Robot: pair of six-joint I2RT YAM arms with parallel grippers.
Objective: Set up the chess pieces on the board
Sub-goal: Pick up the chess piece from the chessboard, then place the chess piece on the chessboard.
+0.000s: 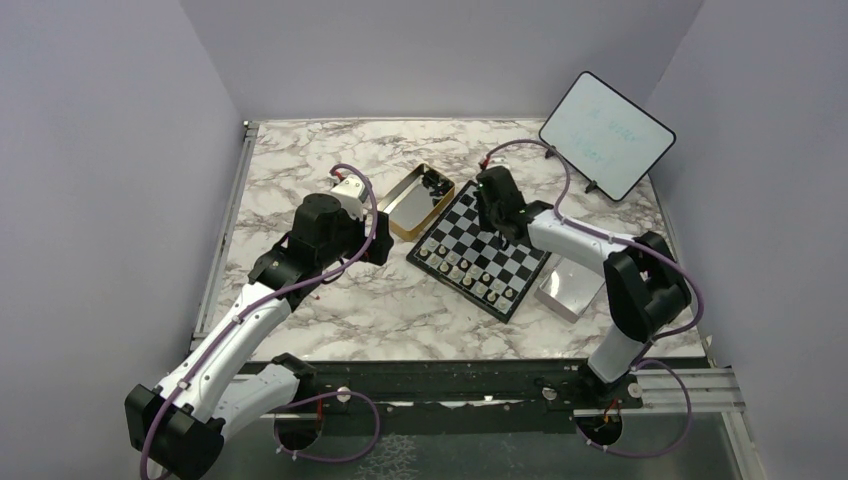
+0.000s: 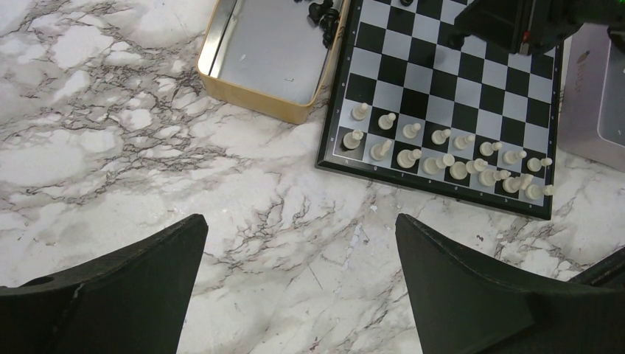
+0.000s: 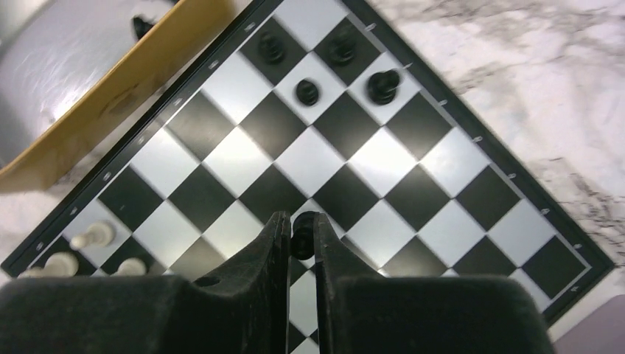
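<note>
The board (image 1: pixel 462 225) lies at mid-table, a black and white check. Pale chess pieces (image 2: pixel 442 158) fill its two near rows. A few black chess pieces (image 3: pixel 307 91) stand at its far corner, and more lie in the gold tin (image 2: pixel 273 51). My right gripper (image 3: pixel 301 234) hovers over the board's middle, shut on a small black chess piece (image 3: pixel 301 240) pinched at its fingertips. To the left of the board my left gripper (image 2: pixel 302 284) hangs above bare marble, wide open and holding nothing.
A white tablet (image 1: pixel 607 133) leans at the back right. A silver box (image 1: pixel 570 290) sits against the board's right side. The tin (image 1: pixel 418 200) touches the board's left edge. Purple walls close in on three sides of the table.
</note>
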